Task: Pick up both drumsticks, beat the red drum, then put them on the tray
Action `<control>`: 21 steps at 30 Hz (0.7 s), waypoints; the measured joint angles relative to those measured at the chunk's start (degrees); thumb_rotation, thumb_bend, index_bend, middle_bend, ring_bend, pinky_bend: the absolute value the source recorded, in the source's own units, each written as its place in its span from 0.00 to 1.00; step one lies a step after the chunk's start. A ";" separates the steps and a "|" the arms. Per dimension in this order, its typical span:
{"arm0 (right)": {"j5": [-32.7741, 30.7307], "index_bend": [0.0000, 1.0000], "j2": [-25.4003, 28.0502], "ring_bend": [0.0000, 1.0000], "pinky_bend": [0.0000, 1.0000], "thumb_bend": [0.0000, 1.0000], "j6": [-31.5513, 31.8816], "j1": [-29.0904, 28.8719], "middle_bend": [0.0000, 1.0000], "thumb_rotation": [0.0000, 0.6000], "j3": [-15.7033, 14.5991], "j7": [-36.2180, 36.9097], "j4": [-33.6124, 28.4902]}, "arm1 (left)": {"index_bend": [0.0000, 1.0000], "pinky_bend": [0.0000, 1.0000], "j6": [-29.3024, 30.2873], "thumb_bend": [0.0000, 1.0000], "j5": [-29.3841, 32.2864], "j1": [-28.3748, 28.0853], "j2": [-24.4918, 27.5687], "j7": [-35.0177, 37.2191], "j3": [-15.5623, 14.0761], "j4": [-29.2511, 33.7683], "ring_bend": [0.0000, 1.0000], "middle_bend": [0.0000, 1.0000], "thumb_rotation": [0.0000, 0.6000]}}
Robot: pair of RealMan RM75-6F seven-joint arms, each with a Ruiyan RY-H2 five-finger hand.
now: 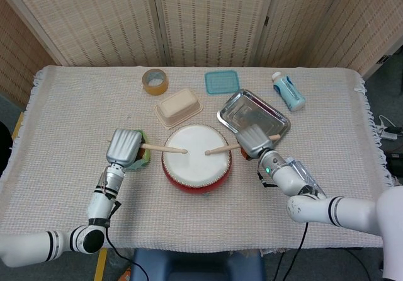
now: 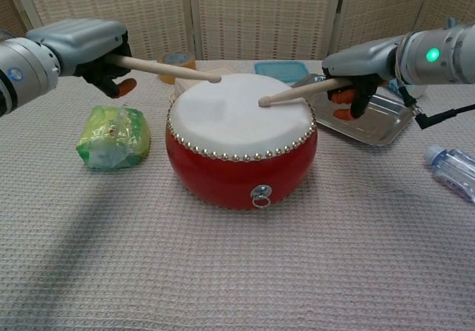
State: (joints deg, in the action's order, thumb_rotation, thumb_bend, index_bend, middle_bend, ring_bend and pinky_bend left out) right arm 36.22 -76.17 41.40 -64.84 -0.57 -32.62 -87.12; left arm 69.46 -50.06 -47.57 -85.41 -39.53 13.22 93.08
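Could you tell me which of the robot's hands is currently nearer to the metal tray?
The right hand, gripping its drumstick, sits right at the metal tray's near edge. The left hand is across the red drum, beside the green packet.

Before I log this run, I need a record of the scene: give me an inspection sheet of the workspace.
Surface: table under a woven beige cloth.
Job's things: red drum at centre; left drumstick raised above the skin; right drumstick, tip at the skin; steel tray behind right, empty.
Clutter: tape roll, beige box, teal lid, green bag, white bottle, clear bottle.
Robot hands: left robot hand holds its stick; right robot hand holds its stick.
Cables: black lead by right wrist.
Surroundings: woven screens behind.
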 measured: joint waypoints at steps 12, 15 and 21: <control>9.48 1.00 7.79 1.00 1.00 0.41 5.01 3.80 1.00 1.00 4.24 7.42 -8.80 | 1.00 1.00 -4.29 0.49 4.29 -1.86 -6.48 -3.41 -1.51 -5.97 1.00 1.00 1.00; 10.41 1.00 8.64 1.00 1.00 0.41 5.27 4.92 1.00 1.00 4.68 9.17 -8.92 | 1.00 1.00 -3.07 0.49 3.39 -1.26 -5.84 -1.60 -0.98 -5.28 1.00 1.00 1.00; 10.75 1.00 9.21 1.00 1.00 0.41 3.88 7.44 1.00 1.00 4.90 14.03 -5.67 | 1.00 1.00 0.00 0.49 -0.75 1.95 -0.33 5.27 0.23 -1.24 1.00 1.00 1.00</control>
State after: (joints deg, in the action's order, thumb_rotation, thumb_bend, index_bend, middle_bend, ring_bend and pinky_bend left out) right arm 46.97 -66.96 45.27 -57.40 4.33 -18.58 -92.80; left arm 69.45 -50.81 -45.62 -85.74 -34.26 13.46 91.84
